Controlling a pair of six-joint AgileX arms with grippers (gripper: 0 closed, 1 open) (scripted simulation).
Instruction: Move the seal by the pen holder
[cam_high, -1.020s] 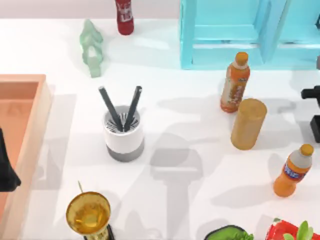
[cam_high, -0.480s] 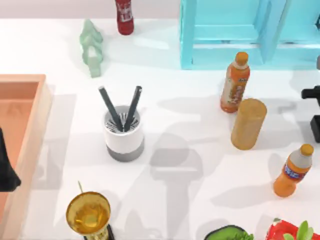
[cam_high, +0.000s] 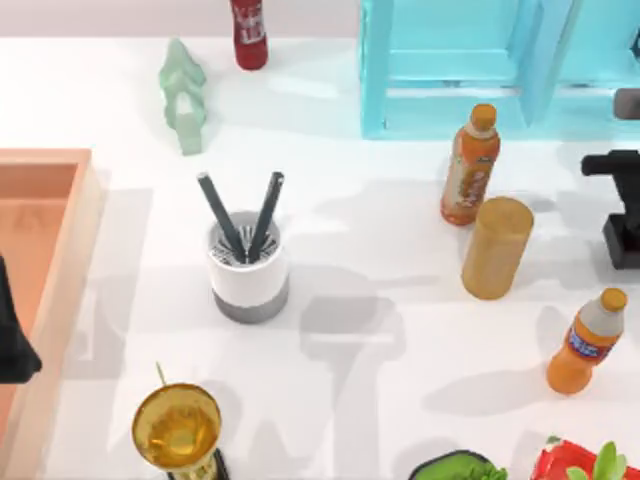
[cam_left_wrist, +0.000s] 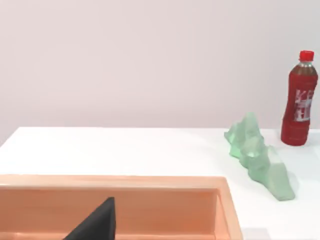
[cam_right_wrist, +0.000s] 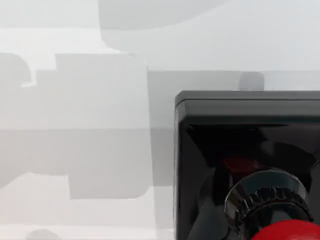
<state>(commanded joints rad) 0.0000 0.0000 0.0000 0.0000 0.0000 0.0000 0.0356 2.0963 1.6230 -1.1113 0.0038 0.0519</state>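
Note:
The pen holder (cam_high: 248, 270) is a white cup with a grey bottom band, standing left of the table's middle with two dark pens sticking out. The seal (cam_high: 622, 242) is a black square block at the table's right edge, far to the pen holder's right. The right wrist view shows it close up, with the black base (cam_right_wrist: 240, 150) and a glossy red knob on top. My right gripper (cam_high: 622, 205) hangs over the seal, shut on it. My left gripper (cam_high: 12, 335) is parked above the orange tray (cam_high: 60, 260) at the left edge.
Between the seal and the pen holder stand a tan wooden cylinder (cam_high: 495, 247) and two orange bottles (cam_high: 470, 165) (cam_high: 585, 342). A turquoise shelf (cam_high: 450, 70), a dark red bottle (cam_high: 249, 33) and a green figurine (cam_high: 182, 95) line the back. A gold trophy (cam_high: 178, 430) stands at the front.
My right gripper and the black seal block under it have shifted together a little to the left and toward the back. Nothing else has moved.

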